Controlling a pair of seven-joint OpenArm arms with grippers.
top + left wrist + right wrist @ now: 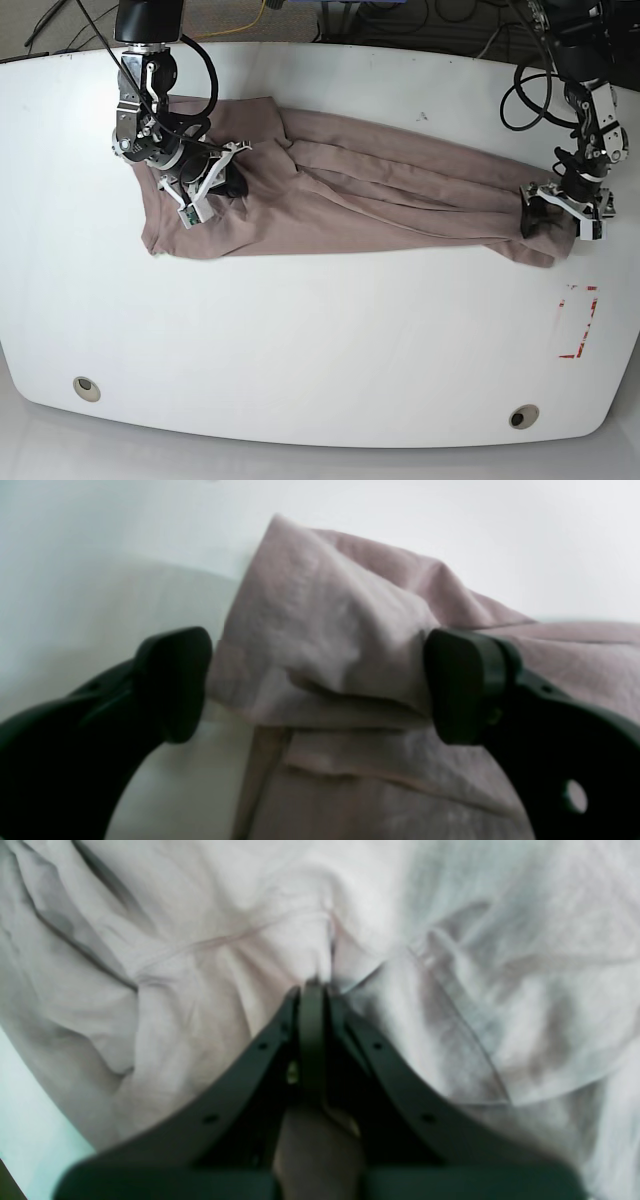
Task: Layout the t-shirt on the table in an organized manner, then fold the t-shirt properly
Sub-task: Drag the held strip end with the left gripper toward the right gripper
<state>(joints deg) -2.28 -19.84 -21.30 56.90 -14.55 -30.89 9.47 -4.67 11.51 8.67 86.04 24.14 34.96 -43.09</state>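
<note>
The mauve-brown t-shirt lies bunched in a long wrinkled band across the far half of the white table, from left to right. In the base view my right gripper is on the shirt's left part. In the right wrist view it is shut, pinching a fold of the t-shirt. My left gripper is at the shirt's right end. In the left wrist view it is open, its fingers straddling a raised fold of the t-shirt.
A red tape rectangle marks the table's right side, in front of my left gripper. Two round grommet holes sit near the front edge. Cables lie beyond the far edge.
</note>
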